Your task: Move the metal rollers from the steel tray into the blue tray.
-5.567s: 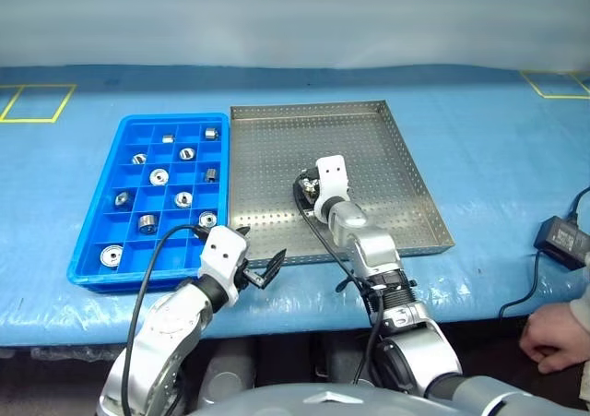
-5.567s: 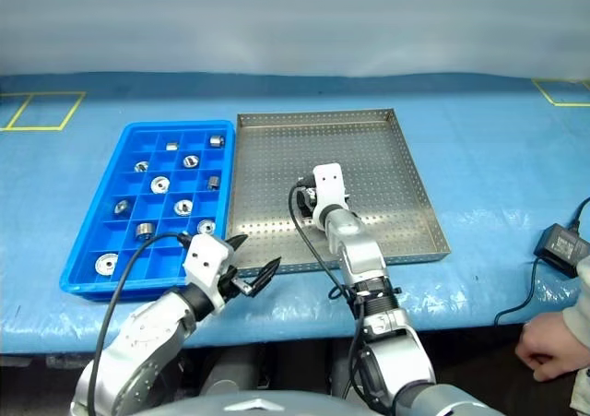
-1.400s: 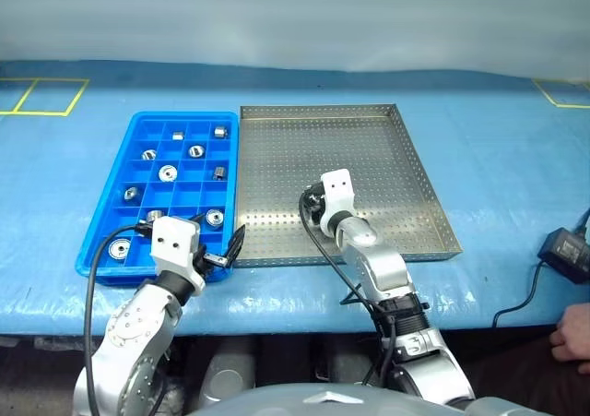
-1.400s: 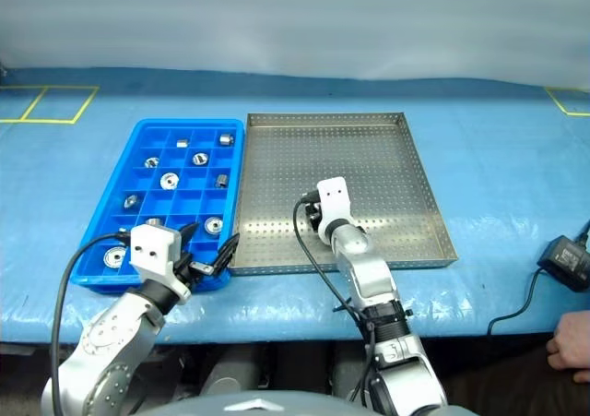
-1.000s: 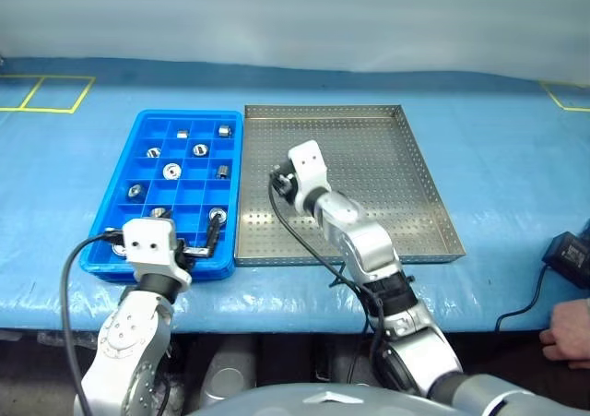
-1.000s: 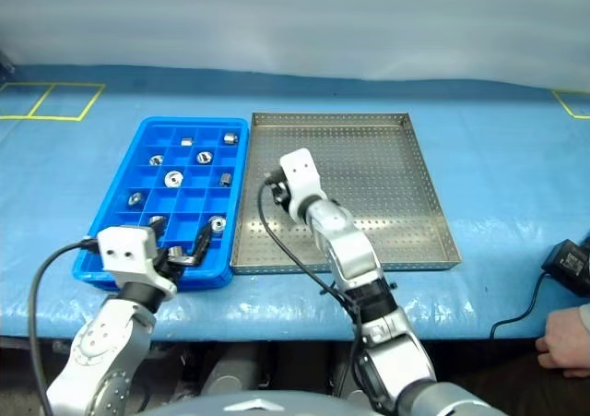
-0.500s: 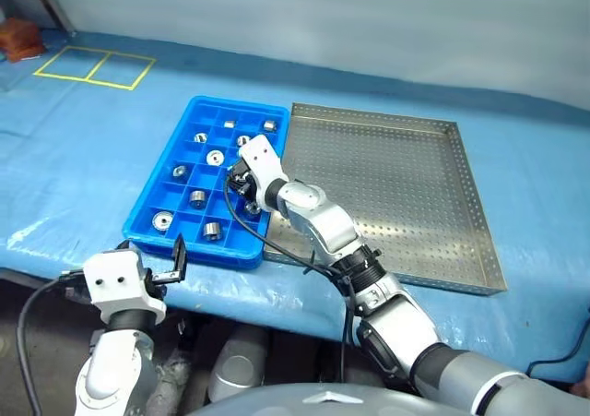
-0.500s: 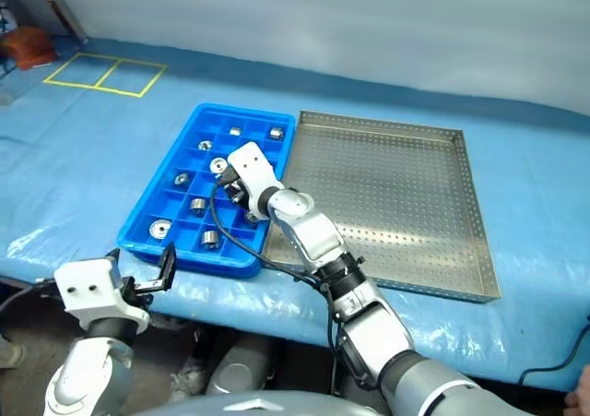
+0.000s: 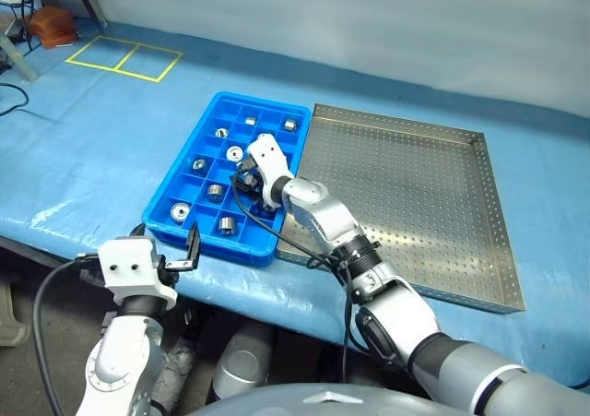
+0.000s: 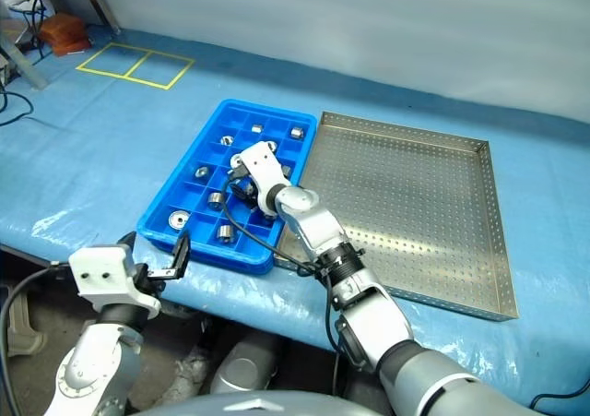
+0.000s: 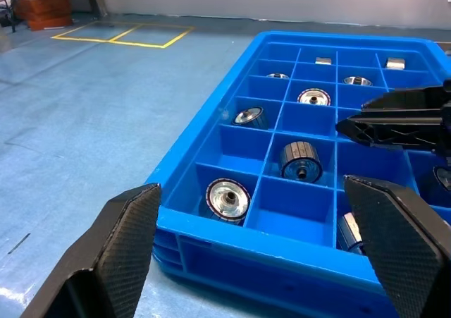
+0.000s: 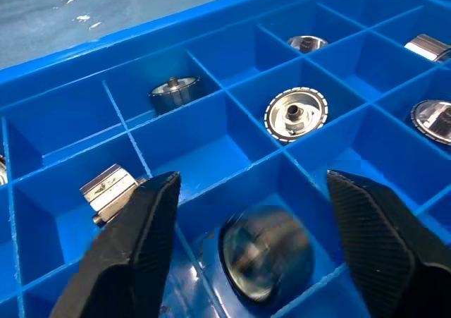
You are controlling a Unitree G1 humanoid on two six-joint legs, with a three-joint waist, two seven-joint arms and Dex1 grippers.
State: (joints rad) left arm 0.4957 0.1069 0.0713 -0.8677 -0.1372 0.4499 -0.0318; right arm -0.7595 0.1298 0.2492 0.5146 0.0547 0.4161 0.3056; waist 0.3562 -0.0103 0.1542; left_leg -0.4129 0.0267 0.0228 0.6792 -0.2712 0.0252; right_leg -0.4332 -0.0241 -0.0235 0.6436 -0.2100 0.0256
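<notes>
The blue tray (image 9: 184, 162) lies left of the steel tray (image 9: 406, 195), whose perforated floor is bare. Several metal rollers sit in the blue compartments, among them one (image 9: 215, 192) by the middle and one (image 9: 181, 212) near the front corner. My right gripper (image 12: 254, 180) hovers open over the blue tray's right-hand columns (image 9: 253, 195). A blurred roller (image 12: 264, 258) lies loose in the compartment under its jaws, untouched by either finger. My left gripper (image 11: 252, 184) stands open and empty off the tray's near corner, near the table's front edge (image 9: 147, 250).
Yellow tape squares (image 9: 124, 56) mark the light-blue covering at the far left, with a brown object (image 9: 55, 24) behind them. A black cable (image 9: 249, 213) loops off my right wrist over the tray. The table's front edge (image 9: 92, 236) runs close to my left gripper.
The view has swung left. My right gripper crossed from the steel tray to the blue tray, rose a little and opened, letting a roller go. The left gripper stayed open.
</notes>
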